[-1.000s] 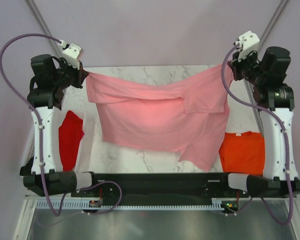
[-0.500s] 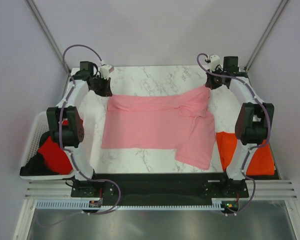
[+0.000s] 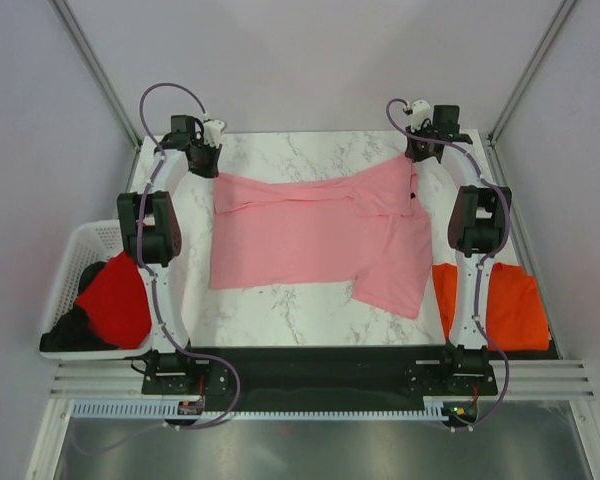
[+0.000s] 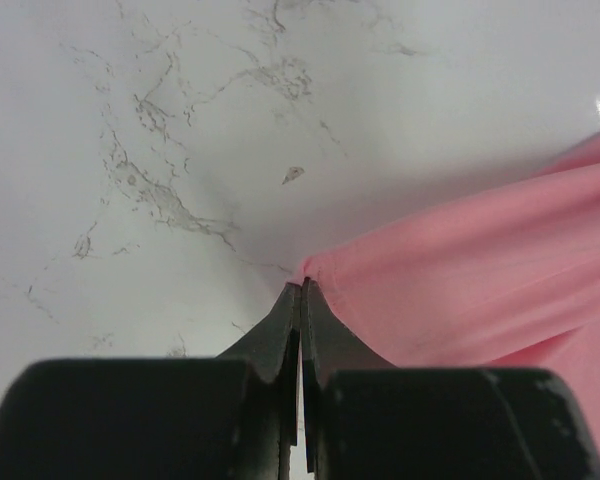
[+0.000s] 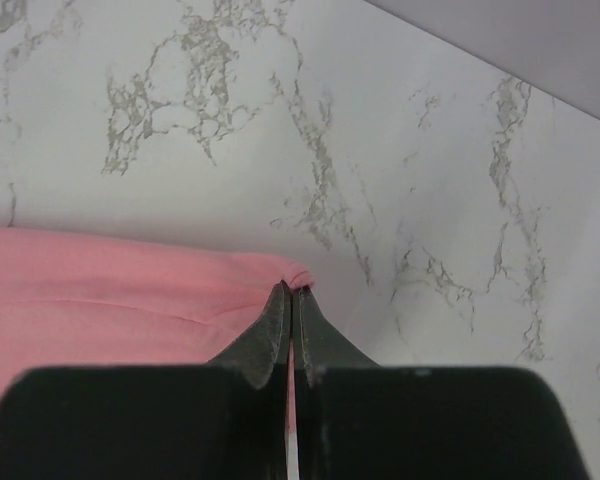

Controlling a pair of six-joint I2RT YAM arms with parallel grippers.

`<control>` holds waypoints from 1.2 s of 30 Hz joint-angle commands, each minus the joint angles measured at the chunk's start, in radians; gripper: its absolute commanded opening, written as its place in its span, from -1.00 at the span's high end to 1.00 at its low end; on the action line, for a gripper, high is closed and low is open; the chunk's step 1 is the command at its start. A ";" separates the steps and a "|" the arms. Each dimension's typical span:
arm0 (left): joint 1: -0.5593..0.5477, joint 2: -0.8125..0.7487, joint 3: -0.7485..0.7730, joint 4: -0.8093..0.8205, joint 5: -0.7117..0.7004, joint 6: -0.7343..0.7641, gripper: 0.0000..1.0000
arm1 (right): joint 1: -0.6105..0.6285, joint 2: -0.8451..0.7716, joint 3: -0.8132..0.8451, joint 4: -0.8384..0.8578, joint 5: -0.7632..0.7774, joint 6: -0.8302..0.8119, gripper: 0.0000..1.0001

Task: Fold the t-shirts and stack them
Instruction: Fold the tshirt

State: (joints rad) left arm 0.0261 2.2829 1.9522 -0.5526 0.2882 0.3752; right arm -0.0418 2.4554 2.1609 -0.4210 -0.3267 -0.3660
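Observation:
The light pink t-shirt [image 3: 310, 235] lies spread across the marble table, with one part hanging down at its near right. My left gripper [image 3: 207, 165] is shut on its far left corner, which shows in the left wrist view [image 4: 310, 268] at my closed tips [image 4: 301, 286]. My right gripper [image 3: 416, 157] is shut on the far right corner [image 5: 298, 272], pinched at my tips [image 5: 291, 289]. The orange t-shirt [image 3: 505, 305] lies at the table's right edge. The red t-shirt [image 3: 115, 298] sits in the basket at the left.
The white lattice basket [image 3: 77, 250] stands off the table's left edge, holding the red shirt and something dark. Frame posts rise at the far corners. Bare marble [image 3: 300, 150] shows beyond the pink shirt and along the near edge.
Both arms have reached out from high above to low at the table's far edge, carrying the pink shirt's corners away from the bases. The shirt now lies flatter on the table.

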 commanded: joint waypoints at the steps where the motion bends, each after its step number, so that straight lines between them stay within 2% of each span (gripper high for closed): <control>1: -0.014 0.039 0.040 0.066 -0.087 -0.006 0.95 | 0.002 0.057 0.092 0.039 0.050 0.010 1.00; 15: -0.055 -0.008 0.048 0.086 -0.124 -0.007 0.96 | 0.003 0.074 0.103 0.076 0.081 0.029 1.00; 18: -0.057 -0.054 0.018 0.082 -0.161 -0.007 0.70 | 0.003 0.054 0.085 0.074 0.101 0.021 0.68; 19: -0.058 -0.071 0.001 0.079 -0.168 -0.004 0.47 | 0.003 0.042 0.079 0.074 0.109 0.019 0.51; 20: -0.058 -0.089 -0.036 0.074 -0.184 -0.002 0.36 | 0.003 0.034 0.070 0.074 0.118 0.016 0.24; 21: -0.057 -0.130 -0.054 0.056 -0.191 0.007 0.27 | 0.003 0.015 0.065 0.071 0.141 0.016 0.16; 25: -0.049 -0.232 -0.176 0.011 -0.212 -0.002 -0.03 | -0.003 -0.058 0.024 0.071 0.158 0.021 0.03; 27: -0.048 -0.258 -0.200 -0.027 -0.187 -0.008 -0.09 | -0.003 -0.108 -0.019 0.073 0.156 0.024 0.01; 28: -0.048 -0.279 -0.223 -0.042 -0.170 -0.016 -0.26 | -0.003 -0.122 -0.036 0.073 0.140 0.029 0.00; 32: -0.049 -0.295 -0.280 -0.093 -0.077 -0.038 -0.22 | 0.000 -0.177 -0.142 0.033 0.046 0.027 0.02; 36: -0.043 -0.263 -0.277 -0.096 -0.058 -0.048 -0.08 | 0.002 -0.145 -0.130 -0.036 -0.040 0.045 0.06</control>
State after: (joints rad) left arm -0.0227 2.0109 1.6806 -0.6170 0.1768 0.3584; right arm -0.0433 2.3257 2.0365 -0.3977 -0.2661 -0.3428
